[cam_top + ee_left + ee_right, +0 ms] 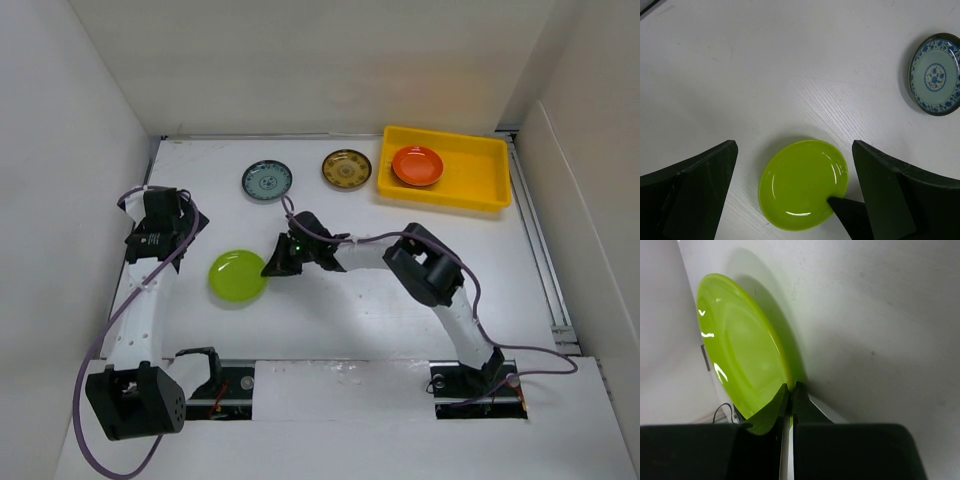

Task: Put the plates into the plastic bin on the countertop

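Observation:
A lime green plate (237,276) lies on the white countertop (400,300), left of the middle. My right gripper (272,268) is shut on its right rim; in the right wrist view its fingers pinch the plate's edge (740,345). The left wrist view also shows the green plate (802,184), with a right fingertip (847,210) on its rim. My left gripper (160,215) hangs open and empty above the left side. A teal patterned plate (267,180) and a gold-brown patterned plate (347,168) lie at the back. The yellow plastic bin (470,185) holds one orange plate (417,165).
White walls stand round the countertop on the left, back and right. The teal patterned plate also shows at the right edge of the left wrist view (935,74). The arm bases and cables sit along the near edge.

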